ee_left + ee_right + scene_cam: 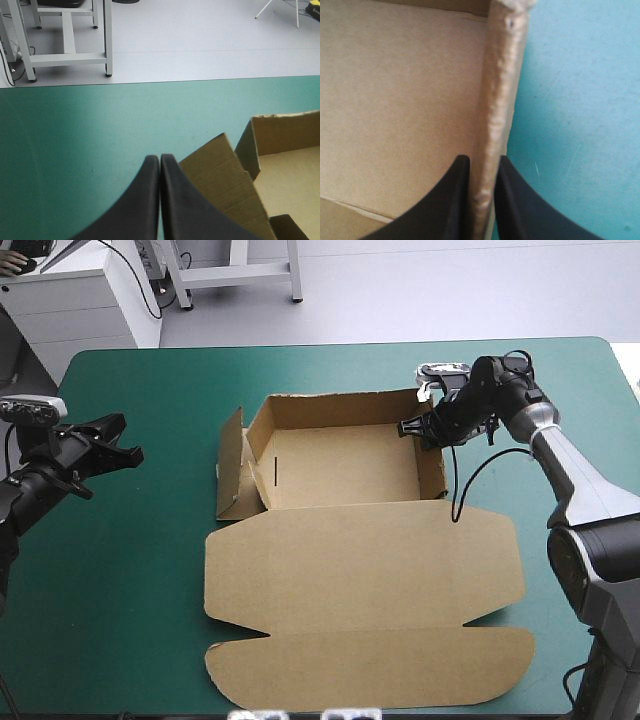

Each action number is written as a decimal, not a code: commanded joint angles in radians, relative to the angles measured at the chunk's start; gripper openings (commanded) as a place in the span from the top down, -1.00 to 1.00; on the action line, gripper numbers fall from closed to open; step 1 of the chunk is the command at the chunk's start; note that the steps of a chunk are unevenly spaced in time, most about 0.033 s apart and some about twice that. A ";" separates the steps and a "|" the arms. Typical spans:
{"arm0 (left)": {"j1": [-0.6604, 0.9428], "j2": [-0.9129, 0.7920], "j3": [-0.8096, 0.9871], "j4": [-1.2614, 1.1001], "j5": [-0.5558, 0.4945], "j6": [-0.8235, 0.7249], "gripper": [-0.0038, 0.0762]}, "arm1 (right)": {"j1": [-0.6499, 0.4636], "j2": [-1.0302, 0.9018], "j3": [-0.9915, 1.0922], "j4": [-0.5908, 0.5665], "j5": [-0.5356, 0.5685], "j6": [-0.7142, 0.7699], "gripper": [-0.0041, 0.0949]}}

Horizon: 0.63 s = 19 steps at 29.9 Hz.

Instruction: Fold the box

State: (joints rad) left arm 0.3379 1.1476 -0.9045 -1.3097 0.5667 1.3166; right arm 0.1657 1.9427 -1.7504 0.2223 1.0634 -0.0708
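The brown box [340, 470] lies mid-table as an open tray, its far and right walls raised and its lid [360, 570] flat toward the front edge. Its left wall flap [232, 465] leans outward. My right gripper [425, 428] is at the right wall's far end. In the right wrist view its black fingers [457, 200] straddle that wall [500, 90], partly open. My left gripper [125, 445] hovers left of the box, apart from it. Its fingers [150, 200] meet in a point, shut on nothing, with the leaning flap [225, 175] just ahead.
Bare teal-green cover [150, 560] stretches from the box to the table's left edge, and a strip [330, 365] runs behind the box to the far edge. The lid's front flap [370, 670] reaches close to the table's front edge.
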 commanded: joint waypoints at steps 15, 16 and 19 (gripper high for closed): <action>0.004 -0.017 -0.026 -0.048 -0.008 -0.003 0.92 | -0.003 -0.069 -0.252 -0.074 0.188 0.130 -0.21; 0.004 -0.015 -0.026 -0.048 -0.008 -0.003 0.92 | -0.001 -0.069 -0.252 -0.063 0.188 0.130 -0.21; 0.004 -0.015 -0.026 -0.046 -0.008 -0.003 0.92 | 0.017 -0.073 -0.228 -0.048 0.188 0.144 -0.21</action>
State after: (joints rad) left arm 0.3379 1.1487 -0.9045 -1.3076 0.5667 1.3166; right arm 0.1697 1.9392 -1.9679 0.1484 1.2404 0.0667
